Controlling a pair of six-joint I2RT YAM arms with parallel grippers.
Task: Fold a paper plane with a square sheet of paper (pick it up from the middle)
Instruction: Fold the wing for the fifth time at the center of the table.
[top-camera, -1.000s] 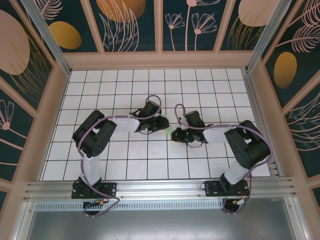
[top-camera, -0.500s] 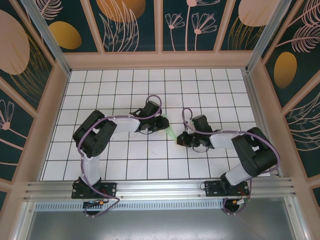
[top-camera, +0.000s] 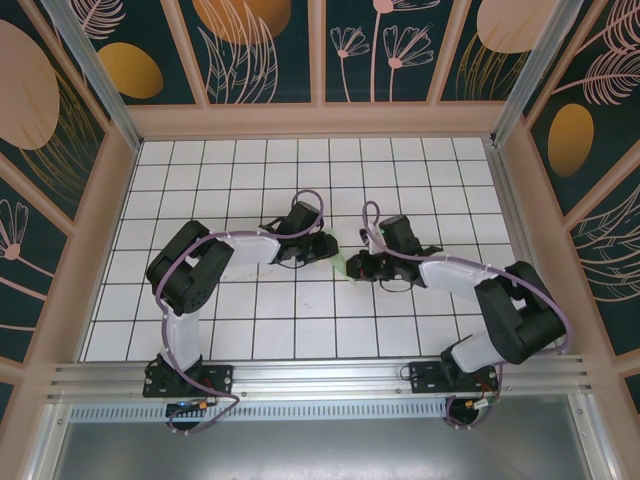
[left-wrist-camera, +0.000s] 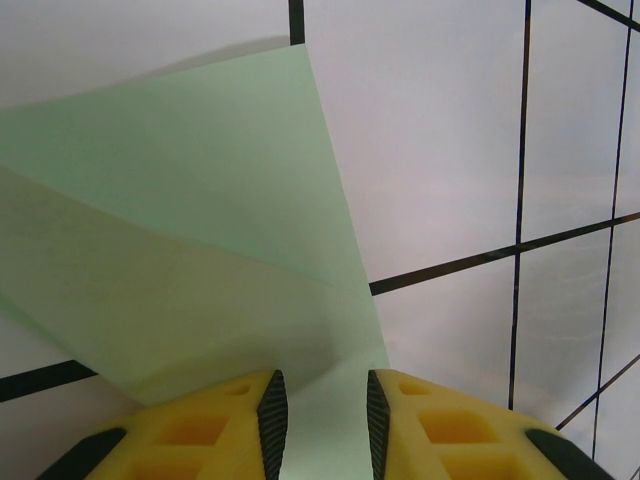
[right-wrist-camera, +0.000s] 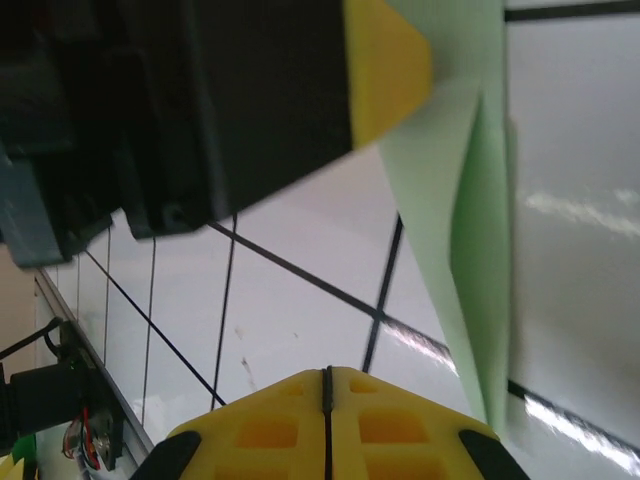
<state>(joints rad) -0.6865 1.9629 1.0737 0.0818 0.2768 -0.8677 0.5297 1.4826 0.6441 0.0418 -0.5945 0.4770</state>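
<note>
Mint-green layers tell you most of it: the sheet of paper (top-camera: 341, 262) is not a flat square but a folded, tapering piece, lying mid-table (top-camera: 250, 180) between the two arms. In the left wrist view you see overlapping flaps with a slanted edge across them (left-wrist-camera: 200, 200), and the right wrist view shows a long narrow wedge with a crease along it (right-wrist-camera: 470, 230). So the early folds look done. Your left end effector (top-camera: 325, 245) sits over the paper's far end, its jaws a little apart with paper showing in the gap (left-wrist-camera: 322, 385). That reads as pinning the paper down rather than pinching it. Your right end effector (top-camera: 356, 268) is closed on nothing, hovering just beside the wedge (right-wrist-camera: 327, 378). You likely have the wing folds and final creasing left, though you cannot see the whole shape well enough to be sure.
</note>
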